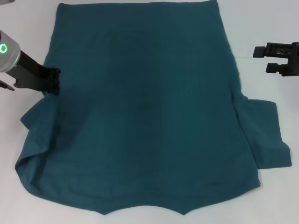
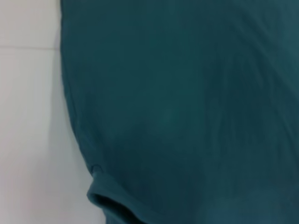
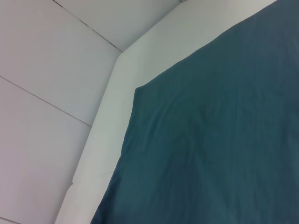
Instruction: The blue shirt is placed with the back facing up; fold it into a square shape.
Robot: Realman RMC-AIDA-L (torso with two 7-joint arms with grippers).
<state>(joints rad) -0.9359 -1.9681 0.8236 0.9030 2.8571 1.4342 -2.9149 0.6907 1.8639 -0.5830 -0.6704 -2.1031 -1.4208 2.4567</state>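
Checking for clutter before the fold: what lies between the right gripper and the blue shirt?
Nothing: in the head view only bare white table separates the right gripper from the blue shirt.

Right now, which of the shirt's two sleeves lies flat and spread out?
The sleeve on the robot's right of the blue shirt lies flat; the left sleeve is crumpled, beside the left gripper.

Setting: lab or robot test station, not home. Evidence: plain white desk (image 1: 261, 28), bare apart from one garment; rounded white desk edge (image 3: 100, 140) in right wrist view; pale grey tiled floor (image 3: 46, 70) beyond, thin dark seams. No furnishings visible.
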